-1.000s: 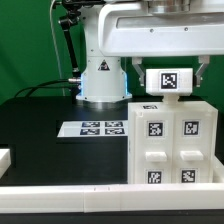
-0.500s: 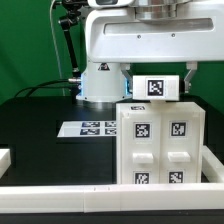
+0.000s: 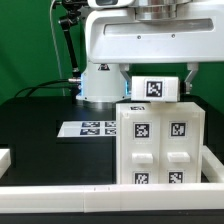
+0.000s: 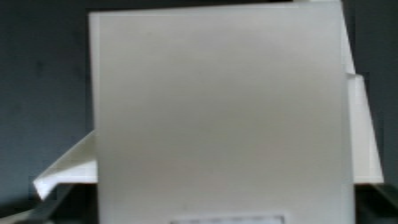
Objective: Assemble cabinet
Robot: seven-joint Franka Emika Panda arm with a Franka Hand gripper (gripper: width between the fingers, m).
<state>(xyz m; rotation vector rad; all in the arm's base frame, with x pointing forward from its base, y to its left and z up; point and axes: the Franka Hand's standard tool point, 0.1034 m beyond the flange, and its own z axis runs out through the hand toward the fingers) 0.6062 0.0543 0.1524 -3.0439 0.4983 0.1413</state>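
The white cabinet body (image 3: 160, 145) stands at the exterior view's right front, with several square tags on its face. A smaller white block (image 3: 156, 87) with one tag sits at its top. My gripper (image 3: 158, 78) comes down over that block, with a dark finger (image 3: 129, 72) at one side and the other at the opposite side, open around it. In the wrist view the flat white top of the tagged block fills most of the picture, and my dark fingers show at the bottom corners. A white angled edge (image 4: 71, 170) sticks out beside it.
The marker board (image 3: 90, 128) lies on the black table to the left of the cabinet. The white robot base (image 3: 100, 82) stands behind it. A white wall (image 3: 90, 196) runs along the front edge. A small white piece (image 3: 4, 158) lies at the far left.
The cabinet body, the tagged block and my gripper have all shifted together toward the exterior view's left. Nothing has moved in the last half second.
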